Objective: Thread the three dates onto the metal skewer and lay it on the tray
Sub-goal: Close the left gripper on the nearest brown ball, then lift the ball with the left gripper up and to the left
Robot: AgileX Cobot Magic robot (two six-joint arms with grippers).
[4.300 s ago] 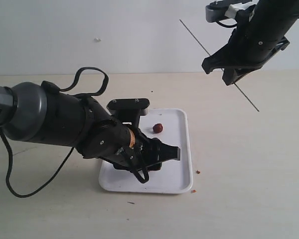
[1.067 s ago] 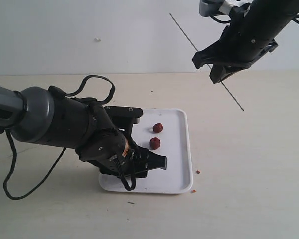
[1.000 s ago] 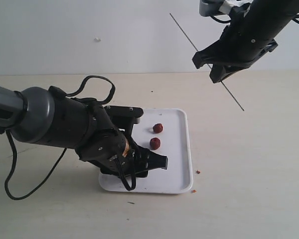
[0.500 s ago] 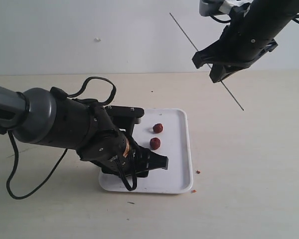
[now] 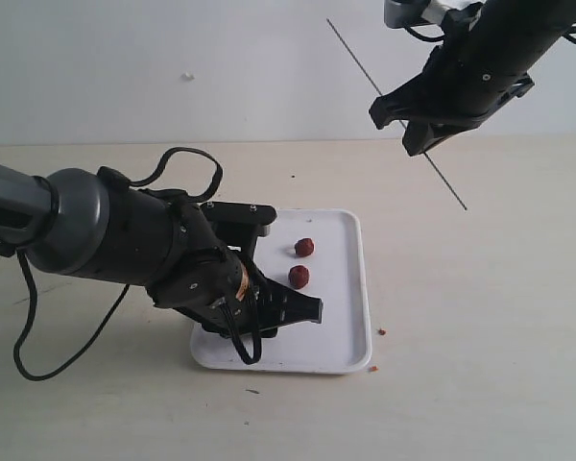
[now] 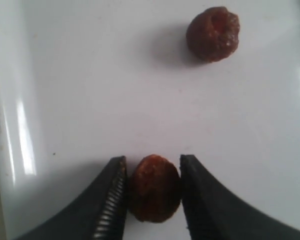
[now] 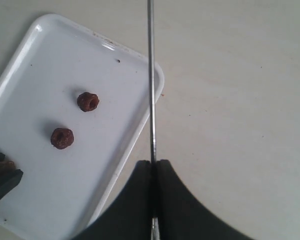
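Biggest thing first: a pale desk [image 5: 480, 336] with the white tray [image 5: 338, 317] sitting flat on it. The bulky left arm [image 5: 106, 240] lies low over the tray's near-left part. The right arm [image 5: 480, 67] hangs up high, well beyond the tray's far-right corner.

The right tool [image 7: 153, 167] is clenched on the metal skewer [image 7: 151, 75], fingers pressed tight around the rod partway along, so a bare length sticks out both sides. The skewer is up in the air on a slant, well clear of the tray, with nothing threaded on it yet.

My guess is that rod is stiff but thin and slick. It could swivel or slip in that pinch once a date gets pushed on, so a hold closer to the loading end would be steadier.

All three dates are on the tray. The left tool [image 6: 152, 165] is grasping one, the pinched date [image 6: 155, 187], a finger against each side, in the tray's near half. I can't tell if it's lifted off the tray floor. The middle date [image 5: 299, 277] and far date [image 5: 305, 247] sit loose toward the tray's far rim, near each other but apart.

They look light, wrinkly and soft, probably a bit sticky. Squeeze gently by the sides and leave the dimpled ends open for the skewer tip.

Couple of reddish crumbs [image 5: 381, 332] on the desk just off the tray's near-right corner.
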